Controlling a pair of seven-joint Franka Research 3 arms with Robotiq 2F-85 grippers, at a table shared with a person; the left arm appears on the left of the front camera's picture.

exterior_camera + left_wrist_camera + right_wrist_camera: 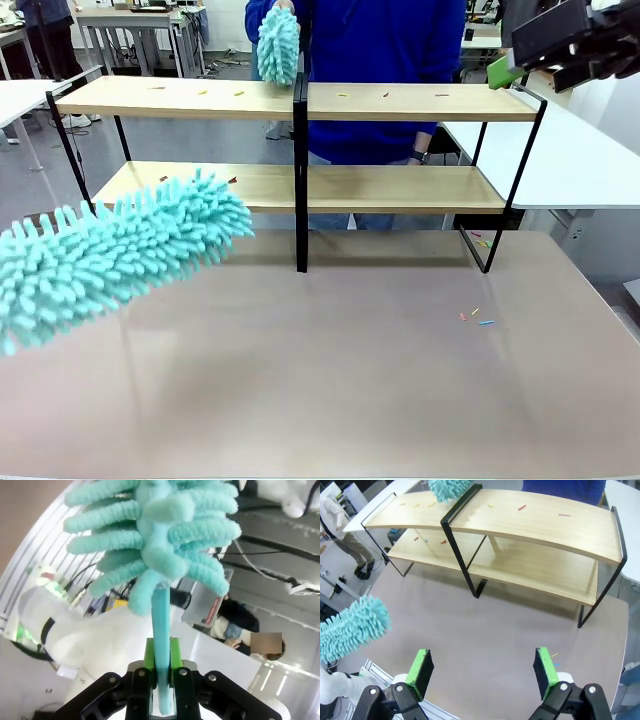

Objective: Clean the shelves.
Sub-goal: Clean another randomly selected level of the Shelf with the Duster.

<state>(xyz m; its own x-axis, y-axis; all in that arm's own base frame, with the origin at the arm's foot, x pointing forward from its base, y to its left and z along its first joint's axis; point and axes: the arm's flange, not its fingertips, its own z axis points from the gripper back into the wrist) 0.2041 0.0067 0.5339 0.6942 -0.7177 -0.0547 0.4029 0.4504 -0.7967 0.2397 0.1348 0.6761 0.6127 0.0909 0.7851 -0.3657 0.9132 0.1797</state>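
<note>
Two teal dusters spotted. Found left pincer clamped on fluffy duster handle, head low at left above counter. Found shelves mid-frame at counter's far side, coloured scraps on boards, person's duster at top board. Found right pincer gaping wide, empty.

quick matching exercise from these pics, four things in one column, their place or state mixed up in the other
1 left gripper, green-padded
2 right gripper, green-padded
3 person's fluffy teal duster
4 two-tier light-wood shelves on black frame

a open, empty
b far side of the brown table
c shut on a teal duster handle
d at the top board, by the centre post

Pairs: 1-c, 2-a, 3-d, 4-b
</note>
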